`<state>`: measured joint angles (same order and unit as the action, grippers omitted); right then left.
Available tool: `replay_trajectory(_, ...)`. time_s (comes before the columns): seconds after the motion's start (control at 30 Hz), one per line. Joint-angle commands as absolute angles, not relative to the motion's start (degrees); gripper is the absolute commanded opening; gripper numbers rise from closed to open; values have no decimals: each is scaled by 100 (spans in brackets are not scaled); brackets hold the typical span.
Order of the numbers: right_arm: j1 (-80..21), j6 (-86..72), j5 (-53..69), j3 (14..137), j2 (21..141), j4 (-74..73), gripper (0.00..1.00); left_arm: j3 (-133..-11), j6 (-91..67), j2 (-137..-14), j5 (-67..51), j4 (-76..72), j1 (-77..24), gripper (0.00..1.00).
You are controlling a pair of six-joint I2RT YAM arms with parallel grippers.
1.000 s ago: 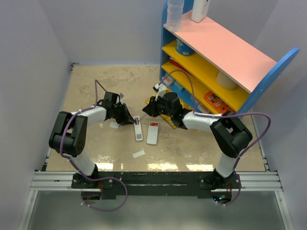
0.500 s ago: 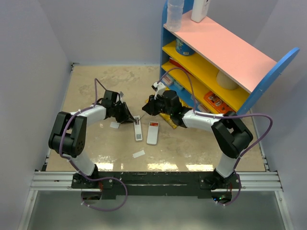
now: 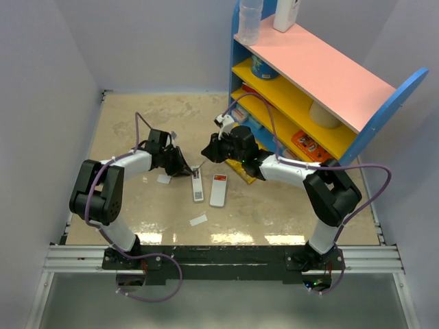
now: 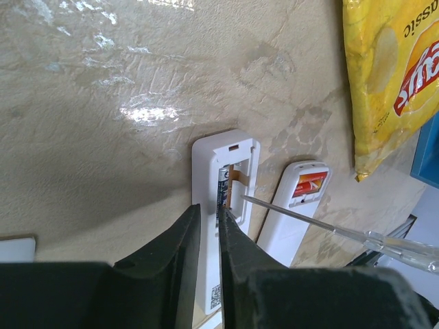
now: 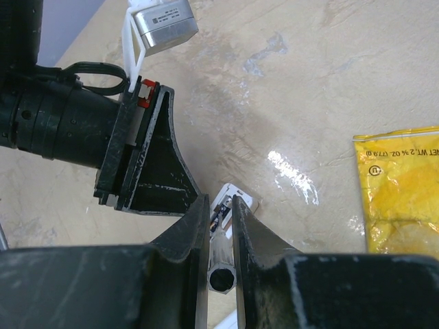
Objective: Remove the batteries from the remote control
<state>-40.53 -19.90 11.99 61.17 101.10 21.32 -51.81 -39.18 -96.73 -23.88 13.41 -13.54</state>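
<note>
Left wrist view: the remote point(image 4: 206, 164) lies back-up on the table point(image 4: 103, 151) with its battery bay uncovered, and one battery point(image 4: 223, 188) sits in the bay. My left gripper point(image 4: 208, 210) is low over the remote, jaws almost together with only a slit between them. I cannot tell whether they pinch the bay's left wall or merely touch it. My right gripper point(image 5: 219, 200) is clamped on the stick point(image 4: 302, 216), whose thin tip reaches the bay's right edge. A second white remote point(image 4: 291, 219) with red-orange batteries in its open bay lies just beside the remote on its right, and a yellow bag point(image 4: 391, 75) lies farther right. From above, the remote is near the middle of the table, left of the shelf point(image 3: 322, 82), with my two grippers close together at its far end.
</note>
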Motion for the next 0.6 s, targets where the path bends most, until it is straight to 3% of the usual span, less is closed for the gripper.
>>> replay_trajectory(0.0, -4113, -1889, 1257, 6346, 10090, 2197, 0, -5247, -3797, -9668, -2496, 1231, -1318, 20)
replay_trajectory(0.57, -4210, -1916, 1160, 6469, 10309, 2153, 0, -5203, -3806, -9773, -2549, 1151, -1318, 19)
